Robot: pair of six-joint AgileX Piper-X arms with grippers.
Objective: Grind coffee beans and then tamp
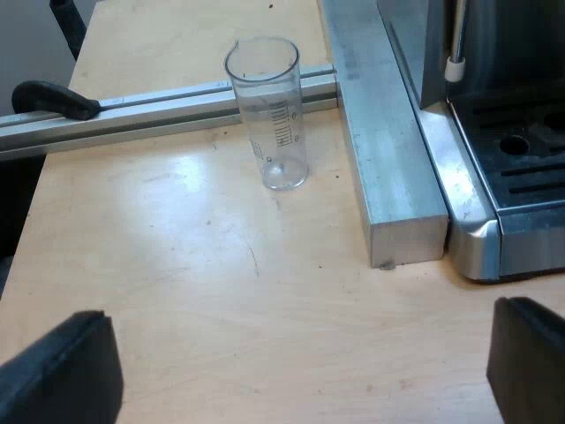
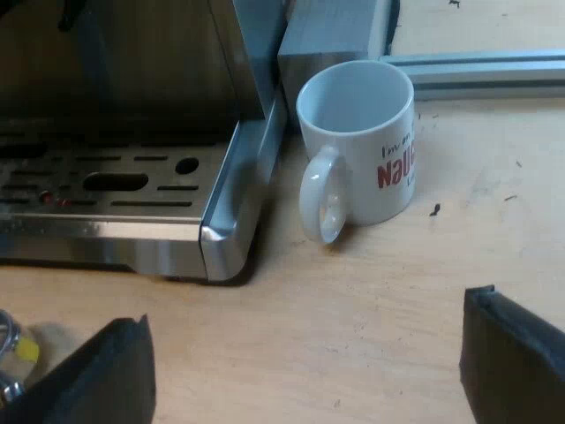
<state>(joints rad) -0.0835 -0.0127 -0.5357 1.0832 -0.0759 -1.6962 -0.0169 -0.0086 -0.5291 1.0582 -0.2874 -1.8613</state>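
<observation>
A clear measuring glass [image 1: 269, 113] stands upright and empty on the wooden table, against an aluminium rail [image 1: 132, 110] and close to the espresso machine [image 1: 503, 150]. My left gripper [image 1: 300, 371] hovers open above the bare wood short of the glass, holding nothing. In the right wrist view a white mug [image 2: 357, 146] with red lettering stands beside the machine's drip tray [image 2: 115, 190], handle turned toward me. My right gripper [image 2: 309, 371] is open, a little way back from the mug, with nothing between its fingers.
A thick aluminium bar [image 1: 388, 159] lies along the machine's side. A black clamp handle [image 1: 53, 99] rests on the rail. A small metal object with a yellow patch [image 2: 13, 353] lies by one finger of my right gripper.
</observation>
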